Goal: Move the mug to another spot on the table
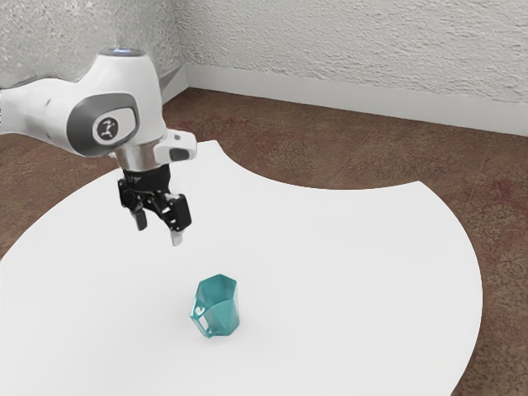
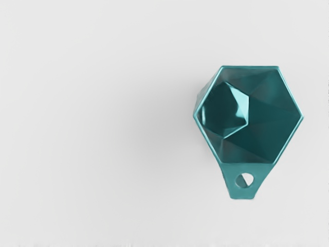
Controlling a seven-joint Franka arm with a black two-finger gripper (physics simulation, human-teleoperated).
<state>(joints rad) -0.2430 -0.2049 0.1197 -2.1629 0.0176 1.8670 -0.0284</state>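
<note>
Black gripper (image 1: 158, 229) over on the exterior view's left, hovering above the white table (image 1: 355, 264), fingers spread apart and not touching anything. Teal faceted mug (image 1: 217, 305) a bit further right and closer to the camera, upright on the tabletop, well apart from the gripper, handle (image 1: 199, 314) poking toward the exterior view's left. From the wrist view, straight down into the mug (image 2: 247, 118): hexagon rim, little loop handle. Brown floor (image 1: 346, 148) and rough pale wall (image 1: 371, 41) behind.
</note>
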